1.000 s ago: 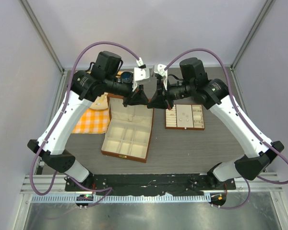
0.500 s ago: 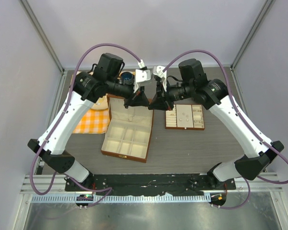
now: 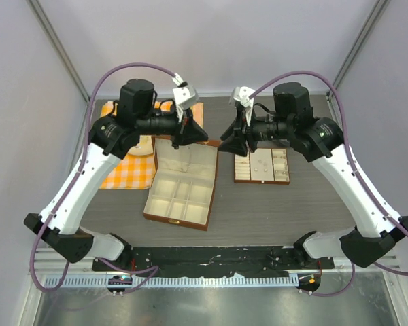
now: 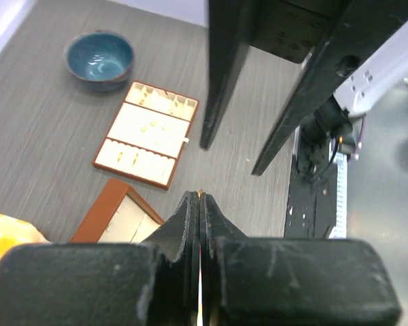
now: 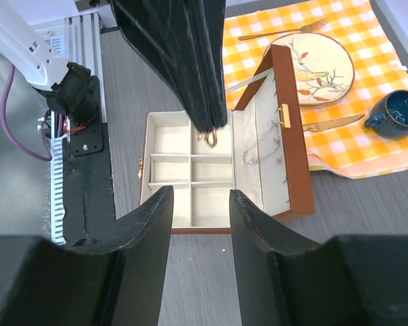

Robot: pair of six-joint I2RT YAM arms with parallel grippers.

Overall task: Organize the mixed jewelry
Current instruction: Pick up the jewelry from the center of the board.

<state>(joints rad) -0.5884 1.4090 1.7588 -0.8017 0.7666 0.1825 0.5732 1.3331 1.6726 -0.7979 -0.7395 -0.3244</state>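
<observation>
My left gripper (image 4: 200,197) is shut on a small gold ring (image 5: 207,138), which hangs from its tips above the open brown box (image 5: 296,170). A gold sliver of the ring (image 4: 200,193) shows between the closed fingers. My right gripper (image 5: 200,193) is open and empty, a short way right of the left gripper (image 3: 200,138) and facing it. A thin silver chain necklace (image 5: 262,153) lies in the box lid. Several tiny rings (image 4: 149,125) rest in the flat tray (image 4: 129,175), below the right gripper (image 3: 223,145).
An orange checked cloth (image 5: 340,27) behind the box holds a bird-patterned plate (image 5: 313,64), gold fork (image 5: 285,30), knife (image 5: 336,122) and blue cup (image 5: 398,112). A blue bowl (image 4: 98,59) sits beyond the tray. The box (image 3: 177,219) lies between the arms.
The two grippers met tip to tip over the box; now the right one has opened and the arms have drawn apart, leaving the ring in the left gripper.
</observation>
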